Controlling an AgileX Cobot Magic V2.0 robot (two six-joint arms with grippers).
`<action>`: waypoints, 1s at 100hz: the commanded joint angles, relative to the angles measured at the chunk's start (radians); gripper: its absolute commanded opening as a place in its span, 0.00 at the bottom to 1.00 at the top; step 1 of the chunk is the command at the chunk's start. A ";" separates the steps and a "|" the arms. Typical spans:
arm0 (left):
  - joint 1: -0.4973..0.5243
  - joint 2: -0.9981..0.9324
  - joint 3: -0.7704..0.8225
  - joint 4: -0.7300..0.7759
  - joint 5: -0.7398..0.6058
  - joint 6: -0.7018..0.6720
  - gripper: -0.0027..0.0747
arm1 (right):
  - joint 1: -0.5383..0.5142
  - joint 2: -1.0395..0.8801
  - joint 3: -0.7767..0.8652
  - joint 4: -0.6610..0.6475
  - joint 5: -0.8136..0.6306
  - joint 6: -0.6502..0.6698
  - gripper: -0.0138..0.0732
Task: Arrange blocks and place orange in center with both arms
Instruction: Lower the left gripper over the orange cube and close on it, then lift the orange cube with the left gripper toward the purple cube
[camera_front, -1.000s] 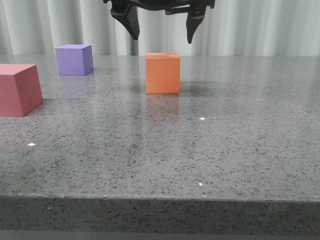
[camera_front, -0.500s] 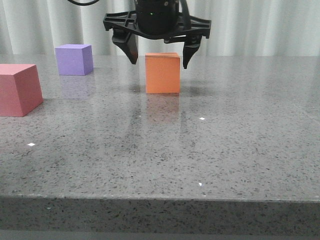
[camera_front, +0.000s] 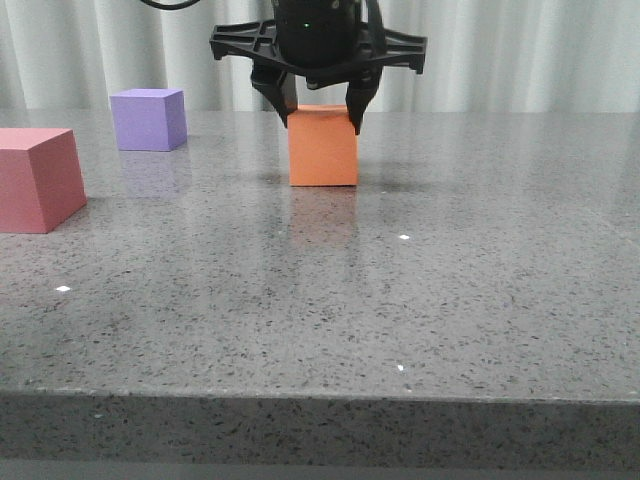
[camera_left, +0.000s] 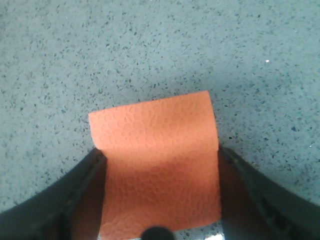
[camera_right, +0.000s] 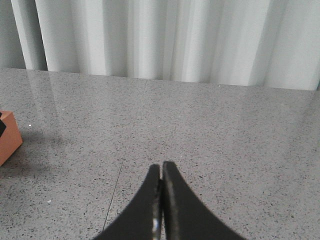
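Since the earlier frame my left claw (camera_front: 318, 112) has dropped and clenched on the orange cube (camera_front: 323, 146), still sitting on the counter (camera_front: 400, 300) right of purple (camera_front: 148, 119) and pink (camera_front: 38, 178), gripped for centering. Right claw (camera_right: 161, 200) idle, clenched empty.
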 joint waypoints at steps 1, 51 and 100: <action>0.001 -0.096 -0.061 0.009 -0.018 0.047 0.28 | -0.008 -0.002 -0.027 -0.019 -0.076 -0.008 0.08; 0.197 -0.325 -0.081 -0.027 0.087 0.326 0.28 | -0.008 -0.002 -0.027 -0.019 -0.076 -0.008 0.08; 0.430 -0.335 0.079 -0.226 0.033 0.489 0.28 | -0.008 -0.002 -0.027 -0.019 -0.076 -0.008 0.08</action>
